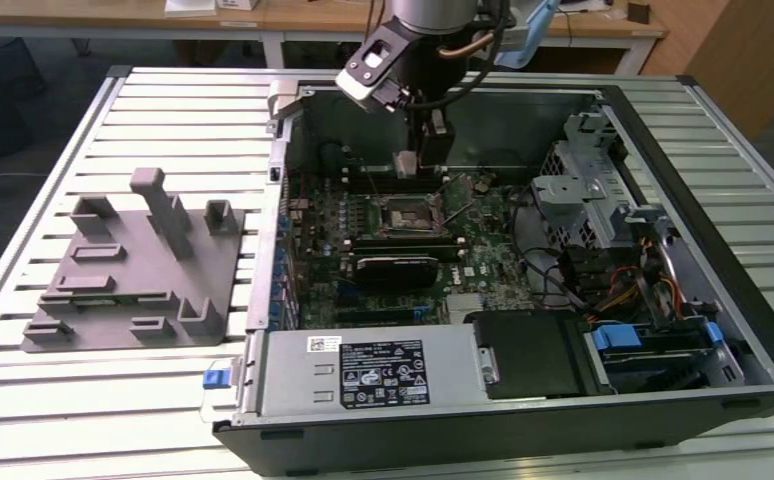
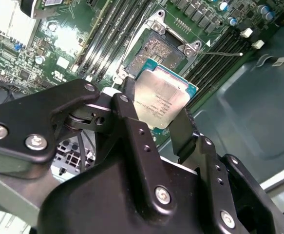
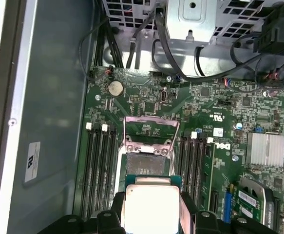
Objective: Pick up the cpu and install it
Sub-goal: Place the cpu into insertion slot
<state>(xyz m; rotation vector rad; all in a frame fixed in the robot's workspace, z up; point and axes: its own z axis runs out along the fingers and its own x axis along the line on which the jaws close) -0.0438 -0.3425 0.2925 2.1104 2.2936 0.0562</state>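
The cpu (image 2: 162, 100), a thin square chip with a pale silver top and green edge, sits between the black fingers (image 2: 132, 124) of my gripper (image 2: 157, 117), which is shut on it. In the first wrist view the cpu (image 3: 150, 204) hangs just short of the open socket (image 3: 146, 165), whose metal load plate (image 3: 150, 127) is flipped back. The socket (image 2: 156, 51) is bare, with its contact field showing. From the exterior view, my gripper (image 1: 418, 168) reaches down into the computer case, above the motherboard and a little behind the socket (image 1: 407, 212).
A grey plastic fixture (image 1: 127, 265) lies on the slatted table at the exterior view's left. Inside the case are a black module (image 1: 394, 268), the power supply (image 1: 360, 370), a drive cage (image 1: 601, 190) and cables. Memory slots (image 3: 100, 168) flank the socket.
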